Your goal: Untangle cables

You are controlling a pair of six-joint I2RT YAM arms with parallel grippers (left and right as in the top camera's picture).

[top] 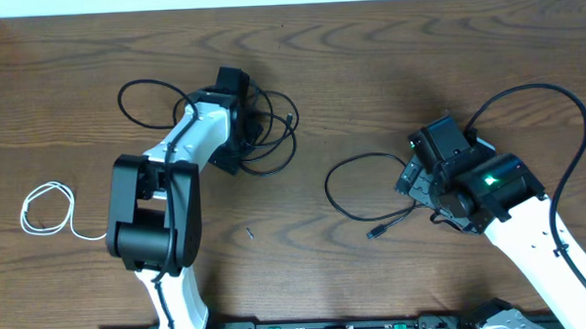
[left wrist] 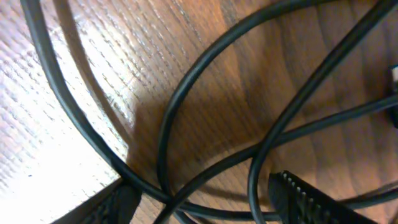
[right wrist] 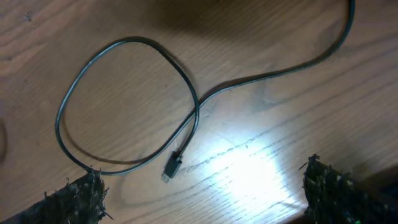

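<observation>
A long black cable point(top: 273, 151) lies in a tangle of loops at the upper middle of the table. My left gripper point(top: 238, 129) is down on it and open. In the left wrist view its fingers point(left wrist: 205, 202) straddle several crossing strands point(left wrist: 166, 124). A shorter black cable point(top: 345, 204) forms one loop at centre right, and its plug point(top: 375, 232) lies free. My right gripper point(top: 419, 194) is open and empty just right of that loop. The right wrist view shows the loop point(right wrist: 194, 93) and plug point(right wrist: 173, 167) ahead of its fingers point(right wrist: 205, 199). A short white cable point(top: 42, 208) lies coiled at far left.
A small dark speck point(top: 248, 231) lies on the wood near the centre front. Thick black arm wires point(top: 554, 97) arc over the right side. The table's far edge point(top: 287, 1) runs along the top.
</observation>
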